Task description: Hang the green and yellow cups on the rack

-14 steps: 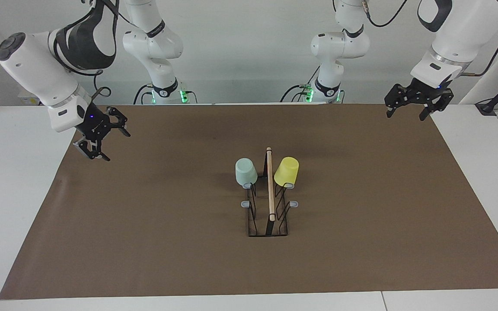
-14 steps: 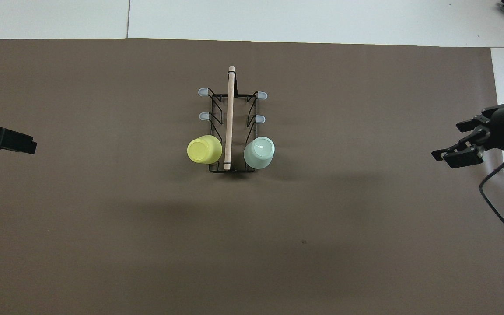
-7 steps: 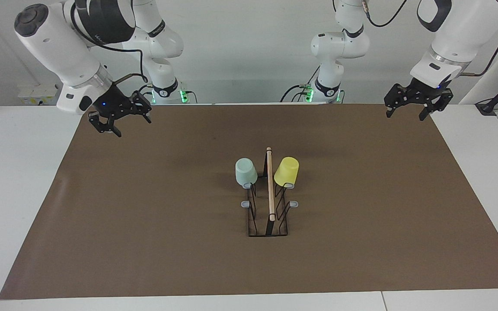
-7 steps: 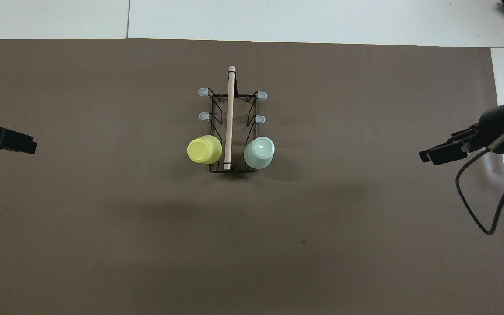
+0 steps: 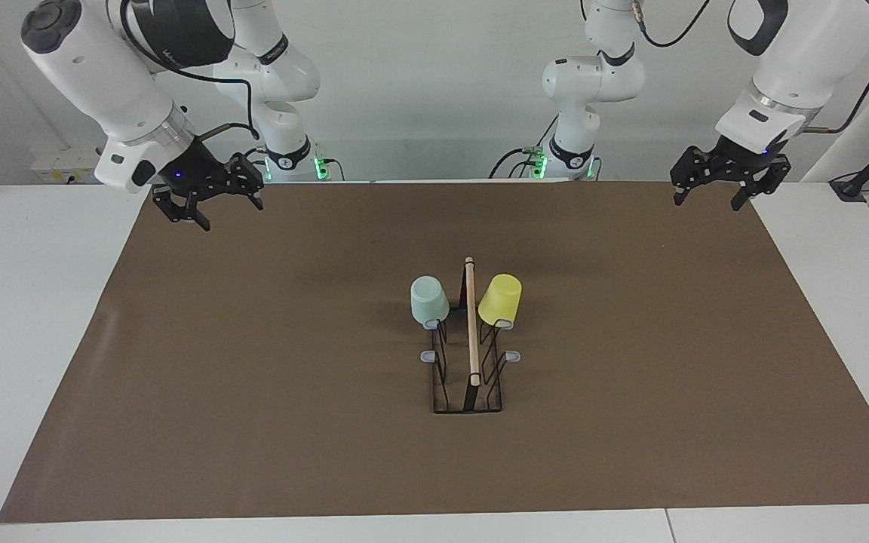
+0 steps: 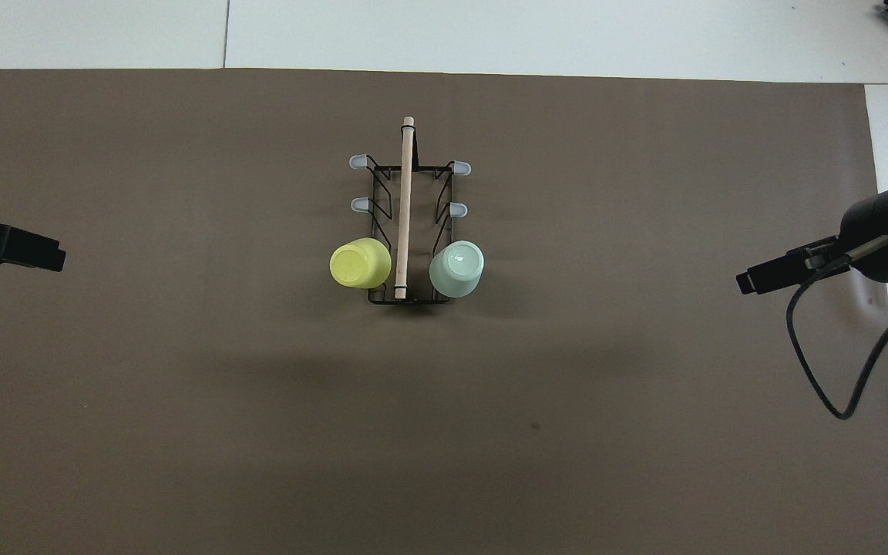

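The black wire rack (image 5: 469,377) (image 6: 408,231) with its wooden rod stands mid-mat. The pale green cup (image 5: 429,299) (image 6: 456,268) hangs upside down on the prong nearest the robots, on the right arm's side. The yellow cup (image 5: 500,299) (image 6: 360,263) hangs the same way on the matching prong toward the left arm's end. My right gripper (image 5: 208,204) (image 6: 768,276) hovers open and empty over the middle of the mat's side at its own end. My left gripper (image 5: 710,188) (image 6: 8,248) waits open and empty over the mat's edge at its end.
A brown mat (image 5: 253,362) covers most of the white table (image 5: 27,302). Bare grey-capped prongs (image 5: 428,356) stick out of the rack farther from the robots. A black cable (image 6: 837,370) loops down from the right wrist.
The right arm has risen a little and shifted slightly over the mat, twisting its wrist. The left arm and both cups have not moved.
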